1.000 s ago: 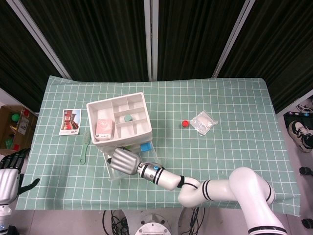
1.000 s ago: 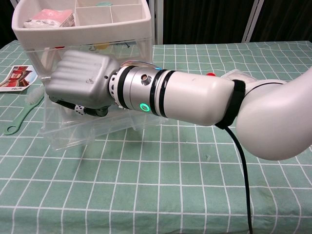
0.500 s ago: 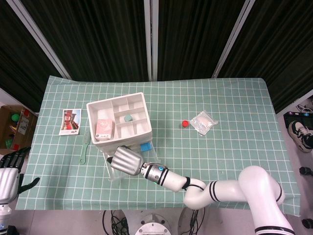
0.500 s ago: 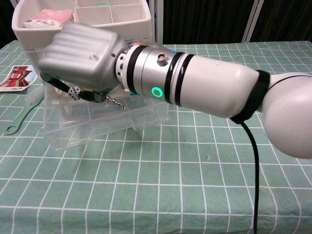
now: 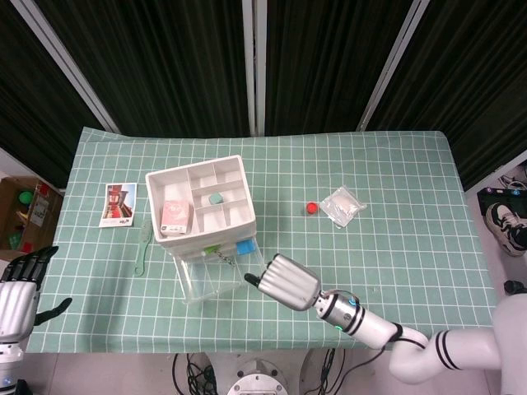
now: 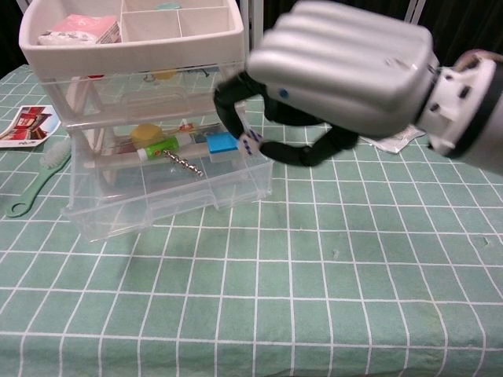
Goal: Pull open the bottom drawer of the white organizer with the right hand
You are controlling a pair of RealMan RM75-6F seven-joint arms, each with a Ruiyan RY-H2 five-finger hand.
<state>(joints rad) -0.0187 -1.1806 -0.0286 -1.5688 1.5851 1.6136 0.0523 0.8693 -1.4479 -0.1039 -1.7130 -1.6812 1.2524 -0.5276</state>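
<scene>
Bottom drawer (image 6: 169, 196): pulled out toward the near side of the organizer (image 5: 202, 202).
Right hand (image 6: 338, 78): fingers curled, holding a white die.
Remaining: none apparent.

Photo card (image 5: 118, 204), green brush (image 5: 142, 244), red cap (image 5: 312, 207), plastic packet (image 5: 342, 205).

White organizer (image 5: 202, 206) sits on the table, its clear bottom drawer (image 6: 169, 192) pulled well out toward the front, small items lying visible inside it.
</scene>
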